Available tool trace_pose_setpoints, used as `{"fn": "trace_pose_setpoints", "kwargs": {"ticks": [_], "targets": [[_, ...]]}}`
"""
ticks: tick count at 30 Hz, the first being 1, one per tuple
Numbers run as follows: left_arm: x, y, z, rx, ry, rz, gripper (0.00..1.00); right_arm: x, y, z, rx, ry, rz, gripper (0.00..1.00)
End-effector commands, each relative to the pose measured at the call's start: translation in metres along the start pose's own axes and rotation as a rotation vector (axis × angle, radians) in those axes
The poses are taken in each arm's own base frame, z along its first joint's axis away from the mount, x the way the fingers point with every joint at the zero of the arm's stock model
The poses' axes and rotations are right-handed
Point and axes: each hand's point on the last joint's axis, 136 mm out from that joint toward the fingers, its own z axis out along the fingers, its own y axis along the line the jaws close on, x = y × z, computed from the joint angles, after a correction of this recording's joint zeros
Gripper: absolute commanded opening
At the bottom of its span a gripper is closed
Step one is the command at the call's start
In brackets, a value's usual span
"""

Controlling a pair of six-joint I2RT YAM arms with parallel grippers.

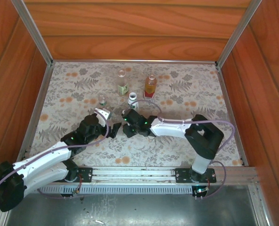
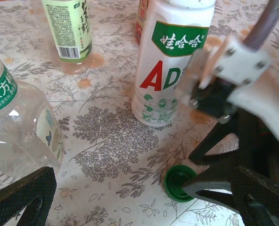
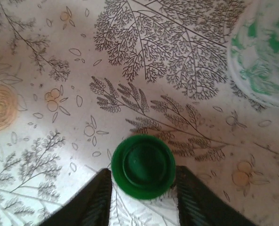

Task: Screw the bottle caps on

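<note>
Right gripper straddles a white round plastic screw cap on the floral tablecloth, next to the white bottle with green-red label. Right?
Not white: the round plastic screw cap is dark green. The right wrist view shows it lying on the floral tablecloth between the fingers of the right gripper, next to the white bottle with green-red label.

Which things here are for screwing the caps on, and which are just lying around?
For the job: green cap, white bottle, amber bottle, clear bottle with the green label, tiny clear bottle.

Just there: flowery table cover, wooden walls.
</note>
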Motion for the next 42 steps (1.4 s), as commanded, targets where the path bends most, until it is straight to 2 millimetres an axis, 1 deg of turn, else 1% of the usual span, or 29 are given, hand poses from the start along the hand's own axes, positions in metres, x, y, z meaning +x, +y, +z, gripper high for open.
{"fn": "trace_pose_setpoints", "kwargs": {"ticks": [1,5,8,10,15,18,20,22,24,26,29,35,42], "targets": [[0.004,0.006,-0.004,-0.03,0.006,-0.023,1.0,0.001,-0.01,0.007,0.042,0.028,0.031,0.3],[0.003,0.007,-0.005,-0.035,0.002,-0.024,1.0,0.005,-0.016,0.012,0.071,0.043,0.033,0.27],[0.003,0.007,-0.005,-0.034,0.004,-0.021,1.0,0.011,-0.023,0.014,0.101,0.063,0.036,0.21],[0.003,0.007,-0.005,-0.033,0.006,-0.021,1.0,0.013,-0.026,0.015,0.119,0.07,0.038,0.21],[0.003,0.007,-0.005,-0.033,0.005,-0.022,1.0,0.012,-0.024,0.011,0.106,0.066,0.033,0.21],[0.003,0.007,-0.005,-0.033,0.006,-0.02,1.0,0.005,-0.015,0.0,0.051,0.031,0.032,0.26],[0.002,0.006,-0.005,-0.031,0.007,-0.02,1.0,0.001,-0.013,-0.008,0.036,0.005,0.043,0.26],[0.002,0.006,-0.005,-0.029,0.006,-0.019,1.0,0.001,-0.018,-0.013,0.056,-0.017,0.064,0.26],[0.003,0.006,-0.005,-0.029,0.008,-0.019,1.0,0.003,-0.026,-0.014,0.092,-0.024,0.086,0.27],[0.003,0.005,-0.004,-0.027,0.009,-0.017,1.0,0.01,-0.035,-0.01,0.132,-0.01,0.106,0.27],[0.002,0.005,-0.005,-0.022,0.007,-0.017,1.0,0.015,-0.038,-0.004,0.144,0.011,0.117,0.26],[0.003,0.004,-0.005,-0.018,0.009,-0.019,1.0,0.022,-0.041,0.007,0.155,0.047,0.12,0.19],[0.004,0.002,-0.005,-0.005,0.012,-0.02,1.0,0.026,-0.043,0.009,0.158,0.063,0.126,0.03]]}}
